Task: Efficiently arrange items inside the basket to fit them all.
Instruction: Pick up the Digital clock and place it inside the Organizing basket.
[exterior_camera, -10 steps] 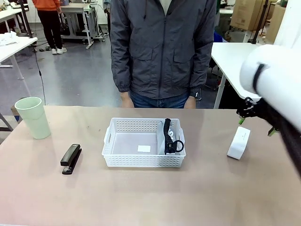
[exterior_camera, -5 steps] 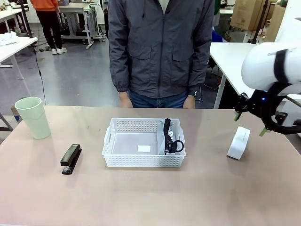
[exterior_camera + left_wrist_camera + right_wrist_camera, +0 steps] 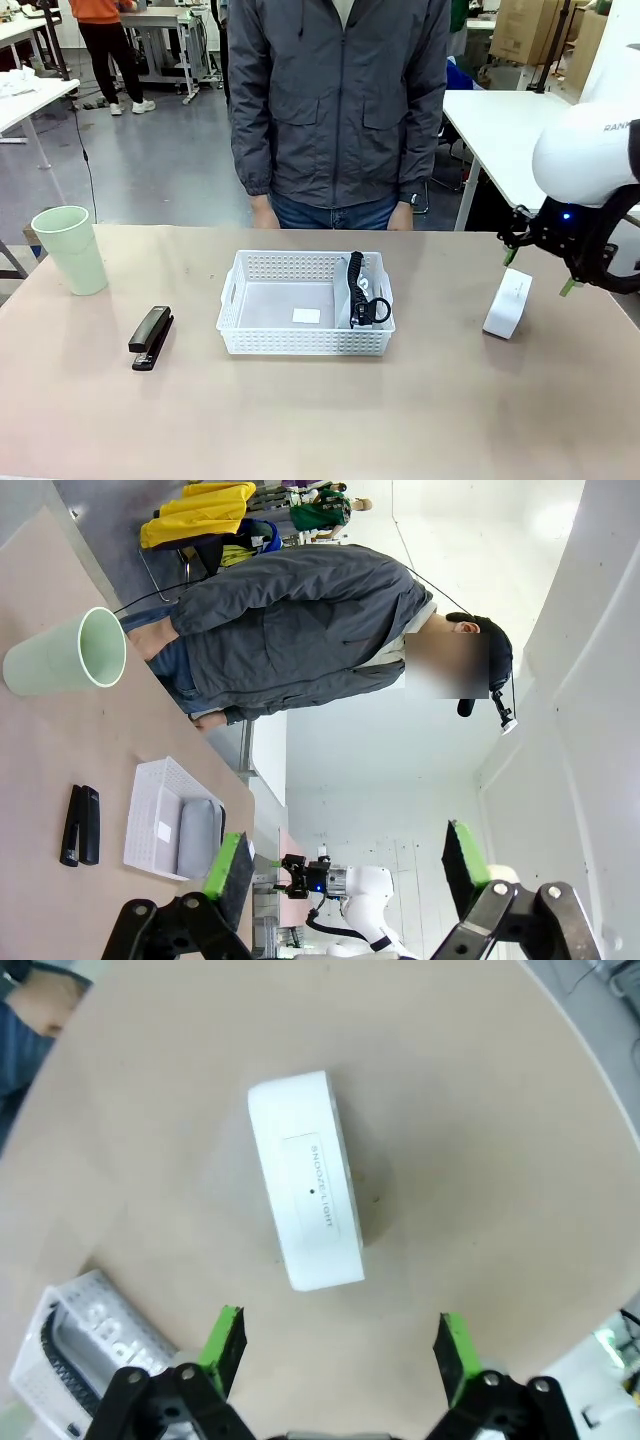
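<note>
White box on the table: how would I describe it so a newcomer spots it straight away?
From the white lattice basket in the middle of the table, look toward the robot's right: the white box stands alone on edge under the open right gripper. It is a smooth, rounded block with small print on top, unlike the black stapler and green cup at the left.

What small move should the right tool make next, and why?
Probably lower the right tool over the white box so that it straddles it. Its jaws stand open above the box, which sits on the table outside the basket; the pouch is already inside.
</note>
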You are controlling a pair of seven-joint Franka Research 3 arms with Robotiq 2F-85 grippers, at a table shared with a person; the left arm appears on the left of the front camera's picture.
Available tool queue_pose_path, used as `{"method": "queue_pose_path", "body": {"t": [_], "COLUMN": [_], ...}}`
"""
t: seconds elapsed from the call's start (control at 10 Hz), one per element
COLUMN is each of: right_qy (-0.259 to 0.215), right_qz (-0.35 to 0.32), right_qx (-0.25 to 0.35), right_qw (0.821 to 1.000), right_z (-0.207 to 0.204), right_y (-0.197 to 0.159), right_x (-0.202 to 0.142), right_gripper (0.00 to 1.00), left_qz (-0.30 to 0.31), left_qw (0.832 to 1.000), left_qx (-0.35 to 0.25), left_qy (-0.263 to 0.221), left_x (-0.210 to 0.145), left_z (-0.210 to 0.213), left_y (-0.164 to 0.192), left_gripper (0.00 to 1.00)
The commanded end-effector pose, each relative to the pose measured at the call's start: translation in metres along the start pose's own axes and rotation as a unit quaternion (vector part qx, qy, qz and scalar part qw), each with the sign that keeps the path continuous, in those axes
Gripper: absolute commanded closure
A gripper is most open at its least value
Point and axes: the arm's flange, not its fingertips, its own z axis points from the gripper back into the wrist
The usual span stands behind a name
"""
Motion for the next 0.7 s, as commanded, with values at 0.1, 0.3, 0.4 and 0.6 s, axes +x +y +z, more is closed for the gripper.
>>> {"method": "queue_pose_path", "body": {"t": [0.1,0.3,0.4,0.6], "right_qy": [0.007,0.013,0.015,0.020], "right_qz": [-0.004,0.013,0.018,0.020], "right_qx": [-0.009,0.000,0.001,-0.011], "right_qw": [1.000,1.000,1.000,1.000], "right_z": [-0.028,-0.052,-0.062,-0.084], "right_y": [0.017,0.027,0.032,0.040], "right_x": [0.025,0.035,0.038,0.043], "right_gripper": [0.00,0.00,0.00,0.00], "left_qz": [-0.007,-0.007,-0.007,-0.007], "left_qw": [1.000,1.000,1.000,1.000], "left_qx": [-0.004,-0.004,-0.004,-0.004], "left_qy": [0.004,0.004,0.004,0.004], "left_x": [-0.001,-0.001,-0.001,-0.001], "left_z": [0.001,0.001,0.001,0.001], "left_y": [-0.001,-0.001,-0.001,-0.001], "left_gripper": [0.00,0.00,0.00,0.00]}}
